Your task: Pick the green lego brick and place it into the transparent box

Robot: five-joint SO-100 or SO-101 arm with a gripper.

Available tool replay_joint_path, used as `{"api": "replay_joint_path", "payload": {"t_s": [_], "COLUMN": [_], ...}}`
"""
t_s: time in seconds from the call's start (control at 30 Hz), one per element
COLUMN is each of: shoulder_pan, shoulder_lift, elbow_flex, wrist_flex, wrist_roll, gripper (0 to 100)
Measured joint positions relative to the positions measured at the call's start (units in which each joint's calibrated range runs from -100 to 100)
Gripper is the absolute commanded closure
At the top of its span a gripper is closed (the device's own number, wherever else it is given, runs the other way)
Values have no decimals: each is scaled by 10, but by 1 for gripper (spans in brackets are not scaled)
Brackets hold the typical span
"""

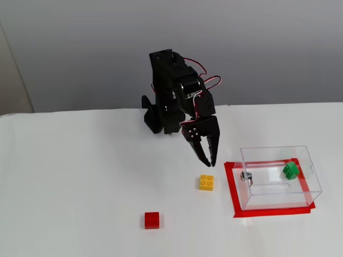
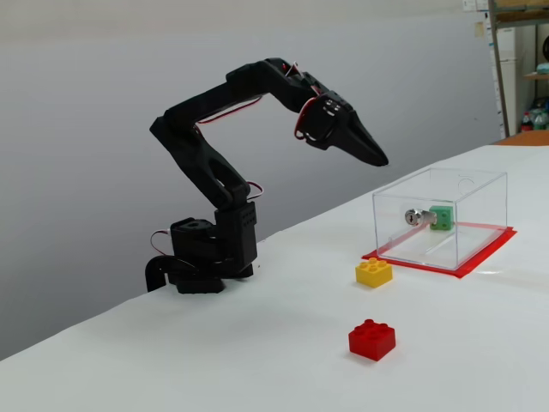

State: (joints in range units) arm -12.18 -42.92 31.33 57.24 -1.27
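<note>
The green lego brick (image 1: 291,170) lies inside the transparent box (image 1: 273,150), near its far right corner; in the other fixed view the green lego brick (image 2: 442,218) shows through the wall of the transparent box (image 2: 480,184), beside a small metal fitting. My gripper (image 1: 210,160) hangs in the air left of the box, above and just behind the yellow brick, pointing down. Its fingers are together with nothing between them. From the side my gripper (image 2: 382,160) is a single closed point, higher than the box top.
A yellow brick (image 1: 206,182) lies on the white table left of the box, and a red brick (image 1: 151,220) lies nearer the front. Red tape (image 1: 231,187) frames the box. The arm's base (image 1: 161,119) stands at the back.
</note>
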Motion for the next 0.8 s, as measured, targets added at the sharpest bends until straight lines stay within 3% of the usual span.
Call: {"api": "replay_joint_path", "payload": {"t_s": [0.47,0.8], "shoulder_pan": [121,217], "shoulder_lift": [-338,-470], "elbow_flex": [285,397], "wrist_flex": [0,0], "wrist_roll": [0,0], "gripper": [98,98]}}
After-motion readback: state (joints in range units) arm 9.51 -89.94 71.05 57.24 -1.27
